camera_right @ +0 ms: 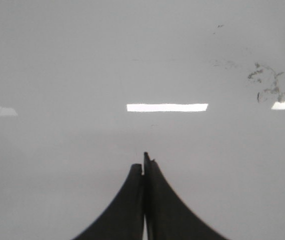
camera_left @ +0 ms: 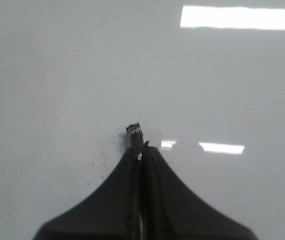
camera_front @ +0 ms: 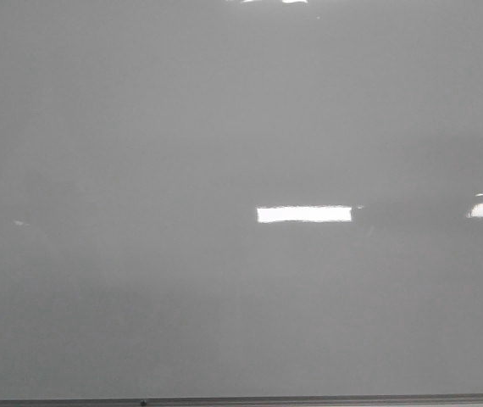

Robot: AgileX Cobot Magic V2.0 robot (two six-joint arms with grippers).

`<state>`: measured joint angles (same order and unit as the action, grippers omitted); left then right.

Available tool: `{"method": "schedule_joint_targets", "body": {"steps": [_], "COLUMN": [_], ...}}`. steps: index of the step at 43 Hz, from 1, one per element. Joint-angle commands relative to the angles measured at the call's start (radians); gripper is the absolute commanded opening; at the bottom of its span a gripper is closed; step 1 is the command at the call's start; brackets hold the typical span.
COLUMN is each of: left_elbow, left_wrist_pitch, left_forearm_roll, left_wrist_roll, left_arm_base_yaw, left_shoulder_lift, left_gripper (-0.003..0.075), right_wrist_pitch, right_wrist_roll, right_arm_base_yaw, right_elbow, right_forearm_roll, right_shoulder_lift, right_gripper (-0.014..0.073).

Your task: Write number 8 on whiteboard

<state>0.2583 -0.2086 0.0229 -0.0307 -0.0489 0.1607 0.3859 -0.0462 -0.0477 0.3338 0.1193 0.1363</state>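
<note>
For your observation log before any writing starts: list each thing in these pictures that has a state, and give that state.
whiteboard: no figure drawn yet; faint smudges in the right wrist view
left gripper: shut on marker
marker: tip sticking out past the fingertips
right gripper: shut, holding nothing

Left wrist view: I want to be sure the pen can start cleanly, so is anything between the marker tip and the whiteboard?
Nothing visible does. The left gripper is shut on the marker, and only bare whiteboard with faint dark specks lies around it. Whether the tip touches the board cannot be told. No 8 is drawn yet.
</note>
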Motion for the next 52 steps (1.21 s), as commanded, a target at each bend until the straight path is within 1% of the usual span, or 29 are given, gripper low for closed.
{"method": "schedule_joint_targets", "body": {"steps": [1, 9, 12, 14, 16, 17, 18, 19, 20, 21, 24, 27, 34, 39, 44, 52], "left_elbow": [0.078, 0.094, 0.094, 0.094, 0.094, 0.094, 0.094, 0.094, 0.094, 0.094, 0.094, 0.094, 0.105, 0.16, 0.24, 0.349], "left_wrist_pitch": [0.007, 0.048, 0.05, 0.05, 0.05, 0.05, 0.05, 0.05, 0.052, 0.052, 0.052, 0.048, -0.009, -0.054, -0.088, -0.082], "left_forearm_roll": [-0.023, -0.023, -0.023, -0.023, -0.023, -0.023, -0.023, -0.023, -0.023, -0.023, -0.023, 0.001, 0.038, 0.076, 0.078, 0.088], "left_wrist_roll": [-0.004, -0.004, -0.004, -0.004, -0.004, -0.004, -0.004, -0.004, -0.004, -0.004, -0.004, -0.004, -0.004, -0.004, -0.001, 0.0], "left_arm_base_yaw": [0.006, 0.006, 0.006, 0.006, 0.006, 0.006, 0.006, 0.006, 0.006, 0.006, 0.006, 0.006, 0.006, 0.009, 0.009, 0.009], "left_shoulder_lift": [0.11, 0.223, 0.234, 0.238, 0.24, 0.24, 0.24, 0.24, 0.24, 0.24, 0.24, 0.24, 0.303, 0.449, 0.633, 0.879], "left_gripper": [-0.0021, -0.0018, 0.0022, 0.0083, 0.0174, 0.0248, 0.0307, 0.0386, 0.0442, 0.0492, 0.0604, 0.0628, 0.0618, 0.0618, 0.0618, 0.0618], "right_wrist_pitch": [-0.056, -0.066, -0.067, -0.069, -0.074, -0.077, -0.08, -0.081, -0.082, -0.082, -0.082, -0.082, -0.08, -0.081, -0.079, -0.077], "right_wrist_roll": [-0.003, -0.003, -0.003, -0.003, -0.003, -0.003, -0.003, -0.003, -0.003, -0.003, -0.003, -0.003, -0.003, -0.003, -0.003, -0.003], "right_arm_base_yaw": [0.001, 0.001, 0.001, 0.001, 0.001, 0.001, 0.001, 0.001, 0.001, 0.001, 0.001, 0.001, 0.001, 0.001, 0.001, 0.001], "right_elbow": [0.085, 0.113, 0.113, 0.113, 0.113, 0.113, 0.113, 0.113, 0.113, 0.113, 0.113, 0.113, 0.113, 0.113, 0.113, 0.113], "right_forearm_roll": [0.007, 0.007, 0.007, 0.007, 0.007, 0.007, 0.007, 0.007, 0.007, 0.007, 0.007, 0.007, 0.007, 0.007, 0.007, 0.007], "right_shoulder_lift": [0.118, 0.256, 0.275, 0.282, 0.283, 0.283, 0.283, 0.283, 0.283, 0.283, 0.283, 0.283, 0.283, 0.283, 0.283, 0.283], "right_gripper": [-0.0059, -0.0056, -0.0034, -0.0003, 0.0065, 0.0103, 0.0159, 0.0218, 0.0249, 0.0308, 0.0415, 0.0474, 0.0475, 0.0475, 0.0475, 0.0475]}}
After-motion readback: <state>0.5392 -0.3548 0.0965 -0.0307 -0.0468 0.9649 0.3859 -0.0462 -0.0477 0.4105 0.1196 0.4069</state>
